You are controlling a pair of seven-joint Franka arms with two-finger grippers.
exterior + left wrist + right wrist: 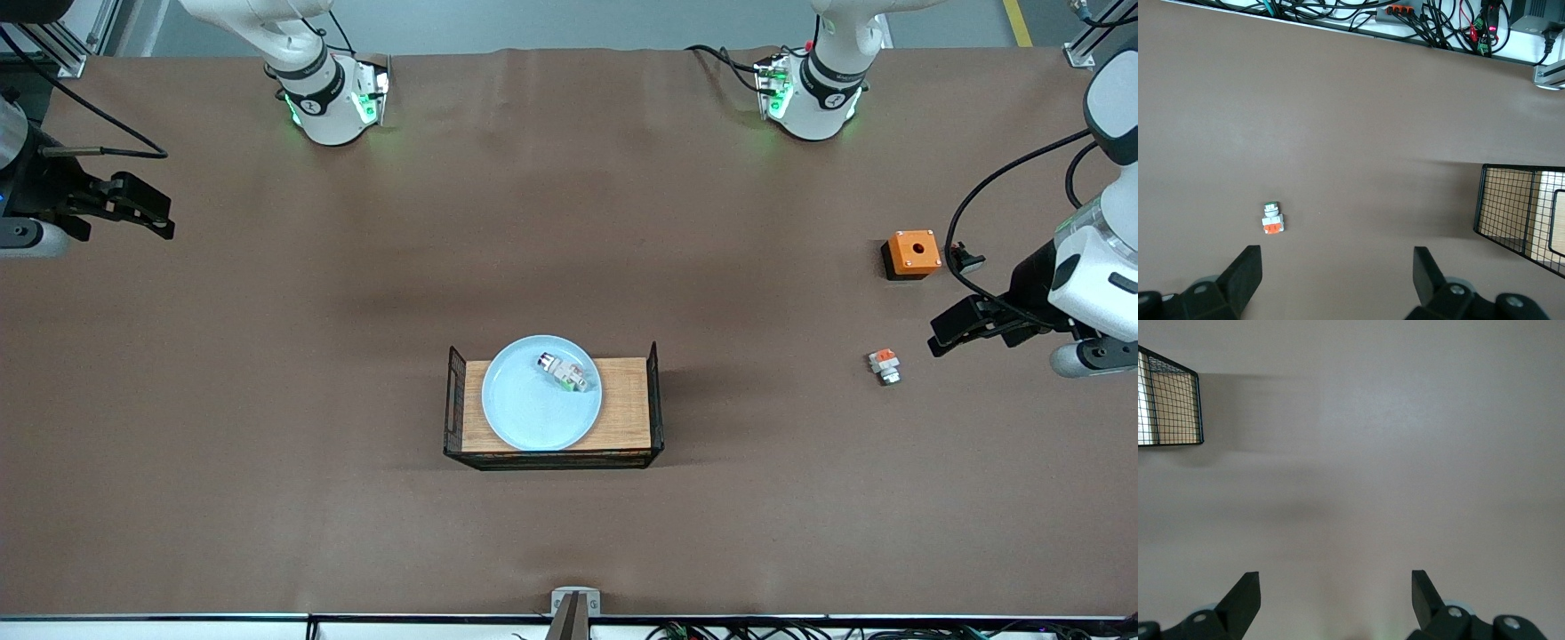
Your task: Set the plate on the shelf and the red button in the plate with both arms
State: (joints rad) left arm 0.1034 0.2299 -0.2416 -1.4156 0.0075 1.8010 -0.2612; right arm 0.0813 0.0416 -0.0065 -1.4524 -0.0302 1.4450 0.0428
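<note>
The plate (541,393) sits on the wooden tray (627,418) in the middle of the bench (267,400), and the red button (563,371) lies on its side inside the plate, up toward the rim nearest the robot bases. From where things lie, both placements look done, so what remains, I'd say, is simply keeping the arms clear and parked without brushing anything.

To finish well, each arm should hold high and wide of the tray's black mesh ends (455,400), and the left arm should mind the loose pieces at its end of the bench: the small white part with the orange top (885,365) and, farther from the front camera, the orange box with a hole (913,253).

The left end effector (956,331) hangs over bare bench just beside that small white part, fingers spread wide, gripping nothing. The right end effector (142,209) is out over the right arm's end of the bench, well apart from the tray, likewise wide open and empty.
</note>
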